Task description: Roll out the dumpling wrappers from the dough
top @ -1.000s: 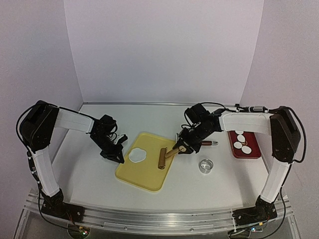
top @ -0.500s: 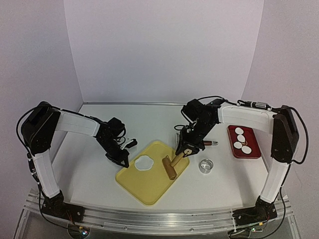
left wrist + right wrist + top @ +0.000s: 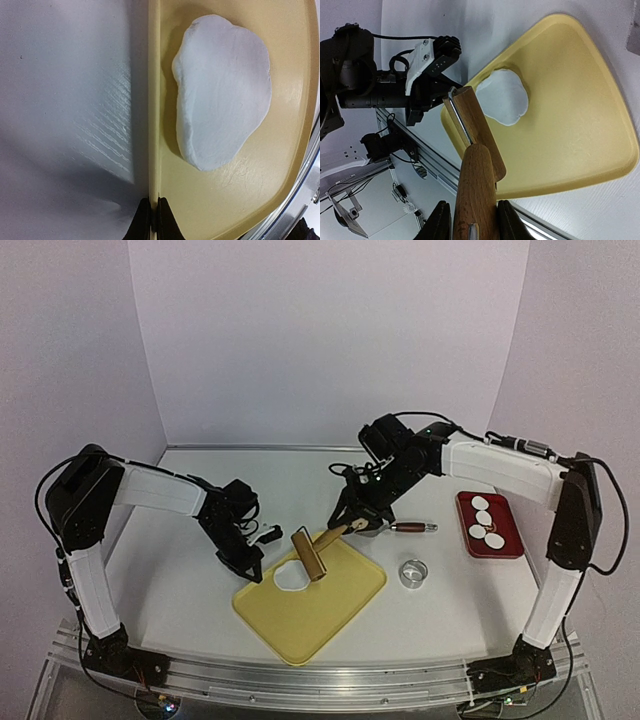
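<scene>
On the desk (image 3: pixel 170 590), a yellow board (image 3: pixel 330 608) carries a white dough patch (image 3: pixel 290 578), with the rolling pin (image 3: pixel 310 553) over the patch's far edge. The right pincer (image 3: pixel 350 527) grips the pin's wooden handle. The left pincer (image 3: pixel 250 570) is pinched narrow on the board's left rim. 4 dumpling wrappers (image 3: pixel 482 519) lie in the red tray (image 3: pixel 510 512) at the right, well apart from the board.

No legible text, label, brand, number or sign in any view
</scene>
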Motion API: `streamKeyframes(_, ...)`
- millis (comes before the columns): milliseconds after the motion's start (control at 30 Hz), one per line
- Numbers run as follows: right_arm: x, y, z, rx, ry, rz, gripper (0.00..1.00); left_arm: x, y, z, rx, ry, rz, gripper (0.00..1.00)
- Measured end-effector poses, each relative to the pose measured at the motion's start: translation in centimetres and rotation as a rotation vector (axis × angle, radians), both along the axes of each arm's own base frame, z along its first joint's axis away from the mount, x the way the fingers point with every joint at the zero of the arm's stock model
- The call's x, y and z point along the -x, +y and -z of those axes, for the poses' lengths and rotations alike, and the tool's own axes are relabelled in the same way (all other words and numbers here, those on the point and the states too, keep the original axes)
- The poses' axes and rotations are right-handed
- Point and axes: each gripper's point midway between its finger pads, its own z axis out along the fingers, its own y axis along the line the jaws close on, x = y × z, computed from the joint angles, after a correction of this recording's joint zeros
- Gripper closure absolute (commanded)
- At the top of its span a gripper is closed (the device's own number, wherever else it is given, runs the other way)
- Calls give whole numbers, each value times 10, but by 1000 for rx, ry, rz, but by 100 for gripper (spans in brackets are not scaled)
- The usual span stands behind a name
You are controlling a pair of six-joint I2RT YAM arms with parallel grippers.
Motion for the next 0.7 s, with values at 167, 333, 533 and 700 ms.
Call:
streamKeyframes(167,-6,7,29,31,39,-14,100,1,-1,0,2,-2,6,100)
streamKeyframes(333,-6,9,62,79,92,-19,100,1,-1,0,1,-3,8,100)
streamKeyframes(533,-8,11,79,106,131,-6,100,3,-3,0,0,-5,18,100)
streamKeyframes(700,-8,15,83,107,163,0,100,3,-3,0,0,-5,18,100)
